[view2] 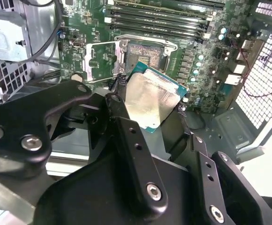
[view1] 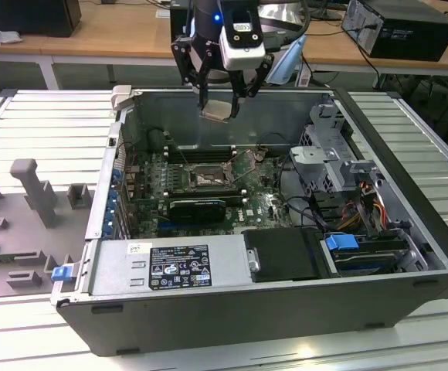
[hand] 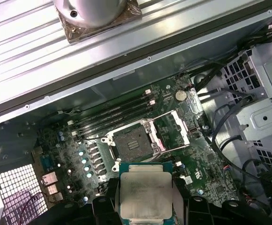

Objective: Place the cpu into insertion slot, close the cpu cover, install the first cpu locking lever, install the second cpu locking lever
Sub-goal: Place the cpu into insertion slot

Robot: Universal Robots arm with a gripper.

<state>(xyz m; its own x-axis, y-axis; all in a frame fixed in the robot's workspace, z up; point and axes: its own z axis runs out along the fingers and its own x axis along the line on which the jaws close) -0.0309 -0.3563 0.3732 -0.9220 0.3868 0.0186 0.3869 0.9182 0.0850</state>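
I grip the cpu (view1: 217,110) by its edges between my gripper's (view1: 220,107) fingers, roughly flat, which I judge keeps its underside free for seating. In the exterior view it hangs in the upper middle of the frame, above the open case (view1: 409,255). The insertion slot (view1: 208,178) sits lower, near the frame's centre, on the green motherboard (view1: 151,189), well apart from the chip. The cpu cover (hand: 173,130) is swung open beside the slot, leaving it bare.
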